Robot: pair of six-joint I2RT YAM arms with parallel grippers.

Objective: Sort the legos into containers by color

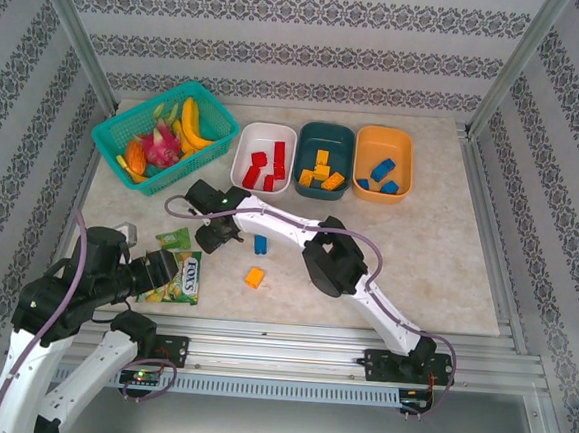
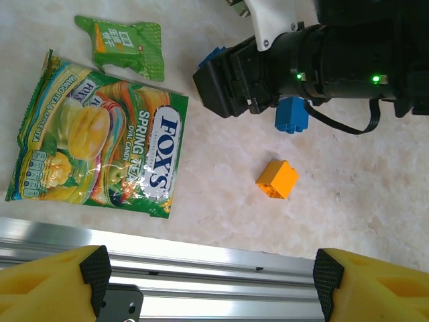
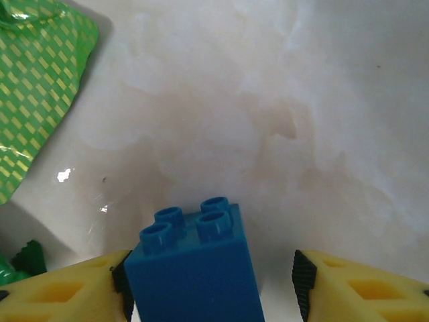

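On the marbled surface (image 1: pixel 446 269) a blue lego (image 3: pixel 191 268) is straddled by the right gripper (image 3: pixel 211 272), one finger touching it; the left gripper (image 2: pixel 211 278) is spread wide, empty.

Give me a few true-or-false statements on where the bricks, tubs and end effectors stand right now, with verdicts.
1. The white tub holds red bricks. True.
2. The orange tub holds orange bricks. False: it holds blue bricks; the orange-yellow bricks are in the teal tub.
3. An orange brick lies loose on the table. True.
4. The left end effector grips the candy bag. False: it is open and empty; the bag lies flat on the table.
5. A blue brick sits between the fingers of the right end effector. True.
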